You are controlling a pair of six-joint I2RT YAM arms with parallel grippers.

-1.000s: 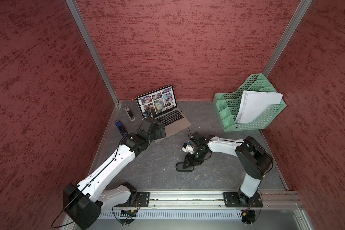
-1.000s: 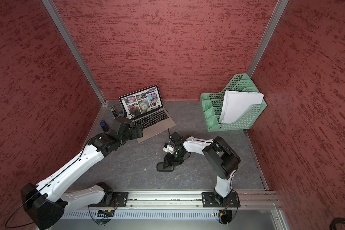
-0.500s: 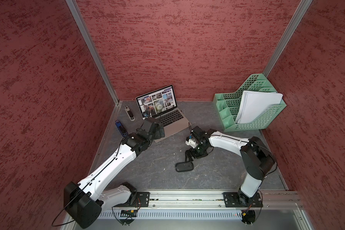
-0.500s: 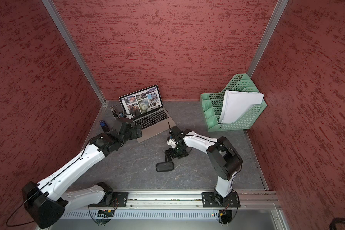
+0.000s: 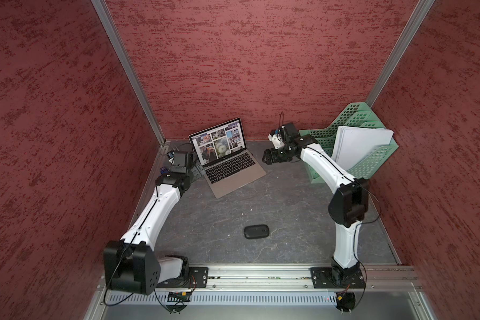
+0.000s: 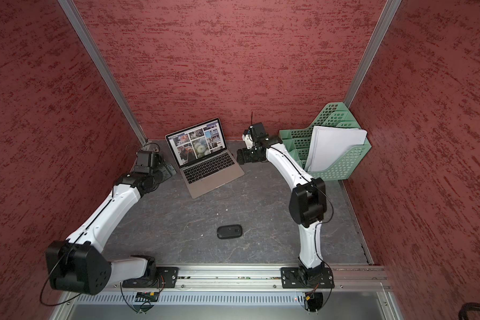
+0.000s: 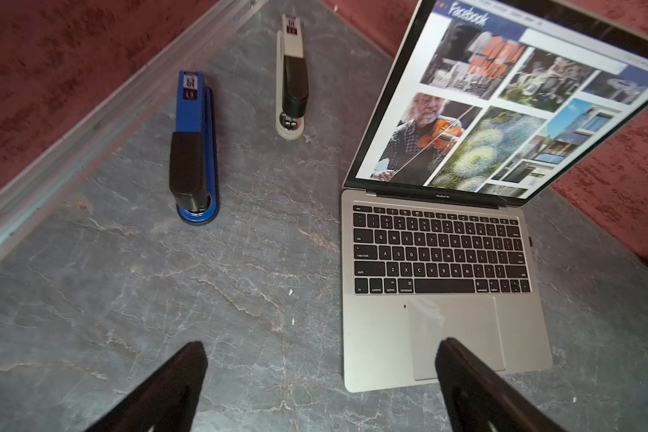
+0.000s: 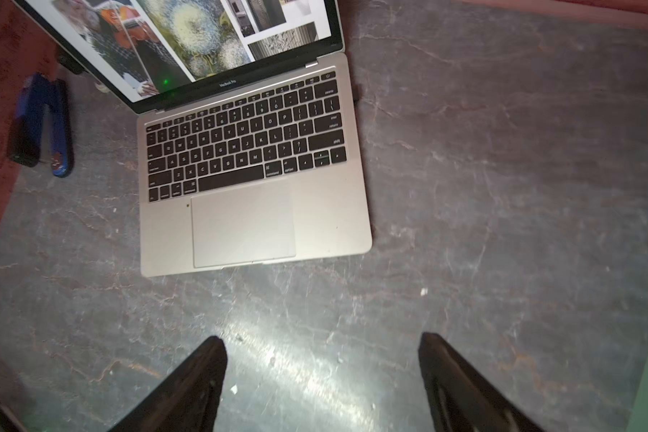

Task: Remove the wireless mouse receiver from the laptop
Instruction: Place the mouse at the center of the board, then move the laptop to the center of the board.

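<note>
My left gripper (image 7: 320,359) wide, empty; my right gripper (image 8: 322,355) wide, empty. Tiny wireless mouse receiver (image 8: 356,98) plugged in laptop (image 8: 326,217) side, 3 o'clock from keyboard (image 8: 240,149), screen (image 8: 188,37) at 12; long axis 9–3, free end pointing 3.

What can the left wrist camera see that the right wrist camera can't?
Only the left wrist view shows the beige-and-black stapler in full, the word Facebook at the top of the laptop screen, and the open left hand. Only the right wrist view shows the open right hand and a small green glint low on the screen. Both show the laptop, the blue stapler, and a tiny dark stub on the laptop's right edge, probably the wireless mouse receiver.
</note>
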